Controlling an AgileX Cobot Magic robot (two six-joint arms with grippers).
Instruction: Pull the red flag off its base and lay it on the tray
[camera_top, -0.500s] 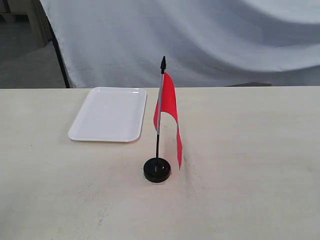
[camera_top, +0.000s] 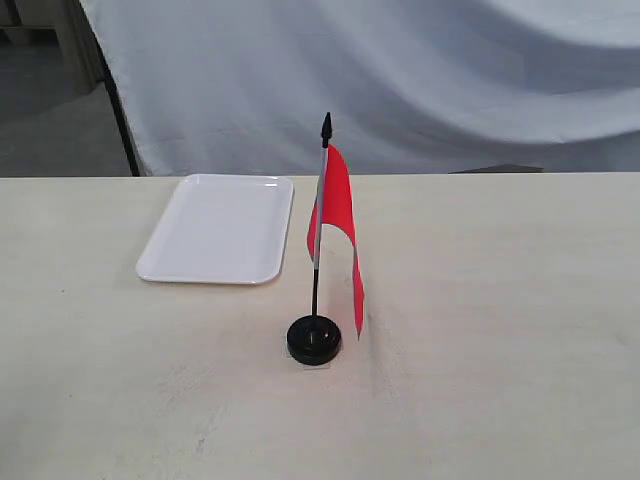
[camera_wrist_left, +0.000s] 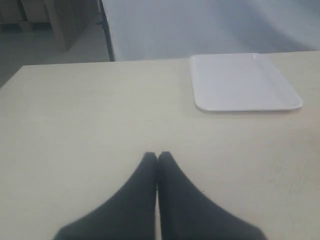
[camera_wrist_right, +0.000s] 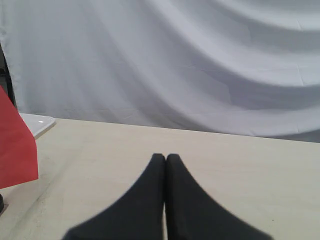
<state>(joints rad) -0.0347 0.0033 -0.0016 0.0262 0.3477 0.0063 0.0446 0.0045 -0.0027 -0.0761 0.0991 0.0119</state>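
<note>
Left hand (camera_wrist_left: 157, 156): fingers pressed together, gripping nothing; it hangs over the table (camera_wrist_left: 75, 125), with the tray (camera_wrist_left: 245, 82) well apart from it.
Right hand (camera_wrist_right: 165, 157): fingers also together and holding nothing. The flag (camera_wrist_right: 15, 145) shows only as red cloth at the edge of its view.
Flag (camera_top: 338, 215): upright, its stick seated in the base (camera_top: 314, 340) and its pointed black tip on top. The red cloth hangs beside the stick, its lower end near the table.
Base: round and black, on the table near the middle of the exterior view, nearer the camera than the tray's right corner and apart from it.
Tray: white, lying flat, behind and left of the flag.
Table: pale, faintly grained.
Cloth (camera_top: 450, 80): a grey-white drape behind the table's far edge.
</note>
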